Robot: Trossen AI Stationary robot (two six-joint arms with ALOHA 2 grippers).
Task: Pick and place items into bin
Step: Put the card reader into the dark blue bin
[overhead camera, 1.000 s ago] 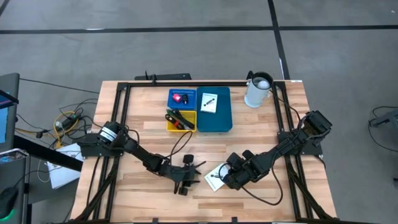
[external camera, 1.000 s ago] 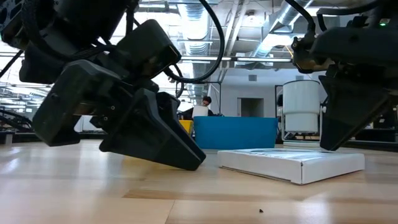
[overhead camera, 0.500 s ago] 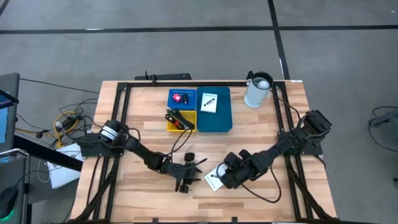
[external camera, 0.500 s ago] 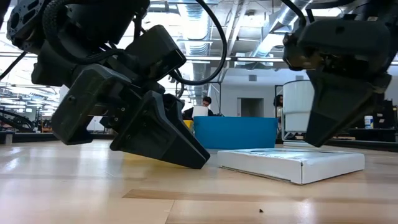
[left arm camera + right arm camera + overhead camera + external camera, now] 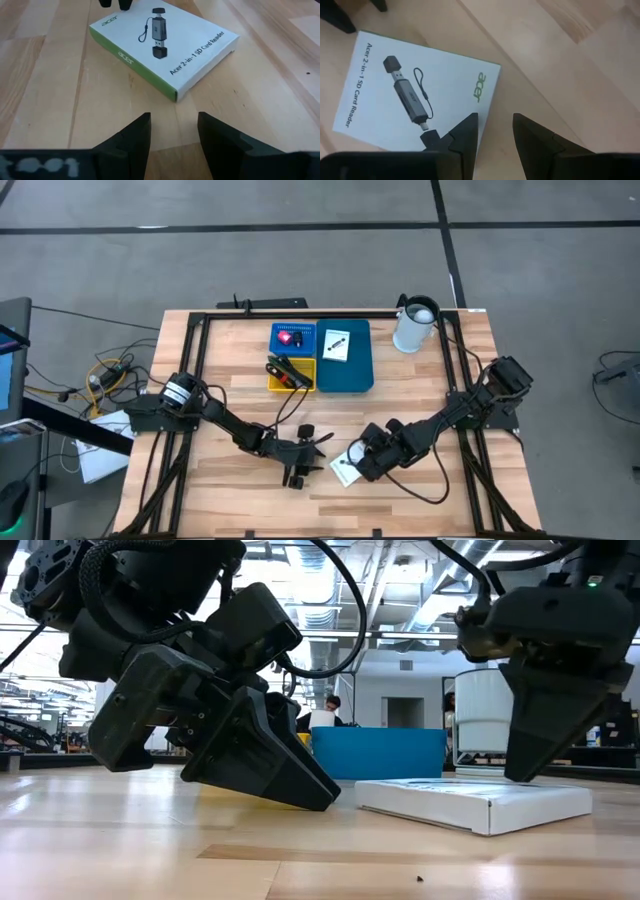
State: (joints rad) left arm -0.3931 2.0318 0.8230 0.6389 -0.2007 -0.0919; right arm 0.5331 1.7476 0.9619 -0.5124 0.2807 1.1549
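— Inspector: Where is the card-reader box [image 5: 347,464] located relative to the grippers?

— Recorder: It is found lying flat on the wooden table [image 5: 430,380], near the front edge. The right gripper [image 5: 362,464] is positioned directly above the box's edge, fingers [image 5: 465,135] pointed down over the white printed face; the jaws are seen parted, with nothing between them. In the low view the finger tips are seen just above the box top [image 5: 470,802]; contact cannot be confirmed.

— Inspector: And the left gripper?

— Recorder: The left gripper [image 5: 297,463] is held low over the table just beside the box, on its left. Its fingers [image 5: 130,137] are spread apart and nothing is held; bare wood is seen between them, the box just ahead.

— Inspector: What else is noted?

— Recorder: A blue bin [image 5: 348,360] is placed at the back of the table, with a white card [image 5: 336,344] inside. Beside it, a small blue tray [image 5: 293,338] with a red piece [image 5: 288,337] and a yellow tray [image 5: 290,373] with pen-like tools [image 5: 287,369] are recorded. A white jug [image 5: 414,325] stands at the back right. The two grippers are close together either side of the box.
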